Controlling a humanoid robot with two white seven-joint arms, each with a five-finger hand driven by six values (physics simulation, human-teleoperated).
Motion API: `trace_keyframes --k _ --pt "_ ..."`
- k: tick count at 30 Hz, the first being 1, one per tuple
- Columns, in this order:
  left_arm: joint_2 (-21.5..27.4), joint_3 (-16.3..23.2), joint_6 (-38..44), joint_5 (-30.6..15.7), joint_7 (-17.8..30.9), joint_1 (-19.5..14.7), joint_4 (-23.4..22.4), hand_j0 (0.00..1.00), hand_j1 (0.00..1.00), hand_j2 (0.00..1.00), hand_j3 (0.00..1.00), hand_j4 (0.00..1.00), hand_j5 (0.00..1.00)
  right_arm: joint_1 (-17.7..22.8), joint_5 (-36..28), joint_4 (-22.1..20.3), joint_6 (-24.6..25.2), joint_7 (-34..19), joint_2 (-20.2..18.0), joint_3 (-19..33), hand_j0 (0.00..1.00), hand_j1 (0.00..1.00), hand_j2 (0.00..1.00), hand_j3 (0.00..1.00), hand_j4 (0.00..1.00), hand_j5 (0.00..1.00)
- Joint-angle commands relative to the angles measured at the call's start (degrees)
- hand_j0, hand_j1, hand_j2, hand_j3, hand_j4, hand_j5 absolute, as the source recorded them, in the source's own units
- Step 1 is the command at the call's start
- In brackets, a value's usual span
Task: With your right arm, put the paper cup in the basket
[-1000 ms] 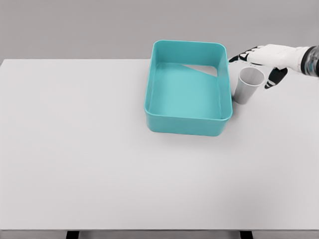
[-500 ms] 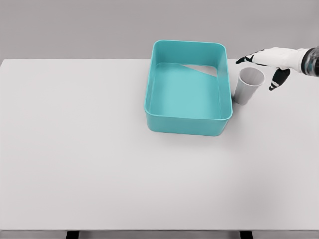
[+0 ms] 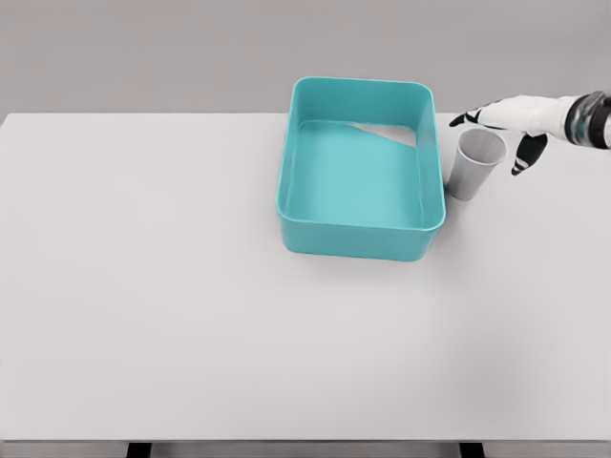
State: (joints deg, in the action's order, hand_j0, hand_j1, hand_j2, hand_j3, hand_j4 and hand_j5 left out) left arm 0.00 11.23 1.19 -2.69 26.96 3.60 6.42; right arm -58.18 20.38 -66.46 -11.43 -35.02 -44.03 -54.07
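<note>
Cup (image 3: 474,163): upright on the table (image 3: 172,315), mouth open upward, just right of the basket (image 3: 361,168), outside it, close to the right wall but apart from it.
Basket: teal, rectangular, open-topped, resting flat on the table, right of centre toward the far edge.
Right hand (image 3: 516,119): reaching in from the right edge, hovering beyond and right of the cup, fingers spread and relaxed, grasping nothing; thumb hanging down to the right of the rim, other fingertips pointing left toward the basket's far right corner, above the cup's far side.
Contact with cup: none visible.
Table: plain white, flat.
</note>
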Motion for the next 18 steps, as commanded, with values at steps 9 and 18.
trace_keyframes --k 9,18 --pt "0.0 0.02 -0.04 -0.04 0.02 0.0 -0.01 1.0 1.0 1.0 1.0 1.0 1.0 -0.44 0.54 1.42 -0.17 0.02 1.41 -1.13 1.0 1.0 1.0 1.0 1.0 1.0" --pt "0.0 0.02 0.04 -0.04 0.02 0.0 -0.01 1.0 1.0 1.0 1.0 1.0 1.0 -0.44 0.89 1.42 -0.17 0.02 1.41 -1.56 1.0 1.0 1.0 1.0 1.0 1.0"
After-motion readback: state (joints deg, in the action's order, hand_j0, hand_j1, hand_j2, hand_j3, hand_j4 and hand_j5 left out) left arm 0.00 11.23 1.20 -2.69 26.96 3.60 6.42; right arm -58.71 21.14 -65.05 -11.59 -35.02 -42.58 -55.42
